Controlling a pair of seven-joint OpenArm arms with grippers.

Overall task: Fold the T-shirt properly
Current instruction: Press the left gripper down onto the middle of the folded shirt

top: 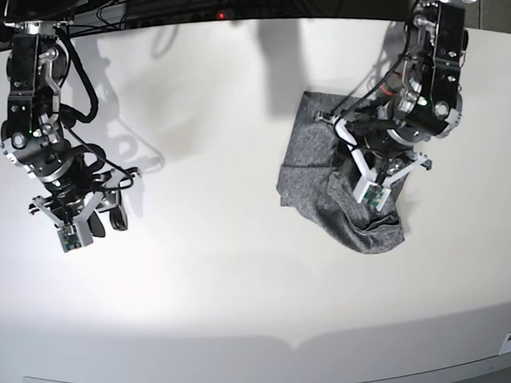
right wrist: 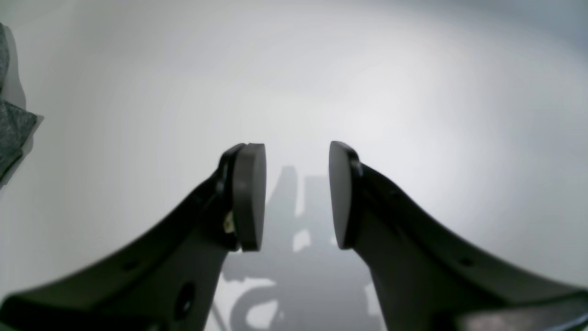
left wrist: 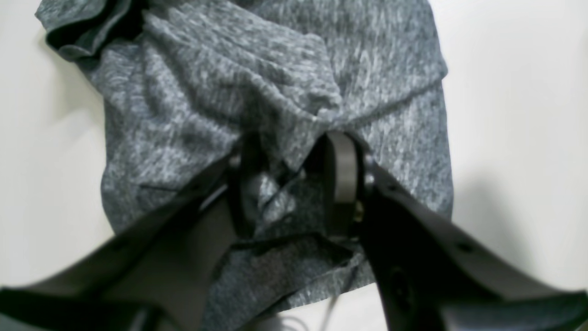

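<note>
Left claw (left wrist: 294, 184) parted over rumpled T-shirt (left wrist: 257, 92), cloth between pads, grip uncertain. Right claw (right wrist: 297, 195) parted, empty, above bare desk (right wrist: 367, 69).

We count one T-shirt (top: 324, 173), lying toward the right edge of the tabletop (top: 245, 289). We count two grippers: left gripper (top: 379, 176) and right gripper (top: 75, 223).

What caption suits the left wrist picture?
Left gripper, jaws parted, over the bunched grey T-shirt on a white table.
</note>
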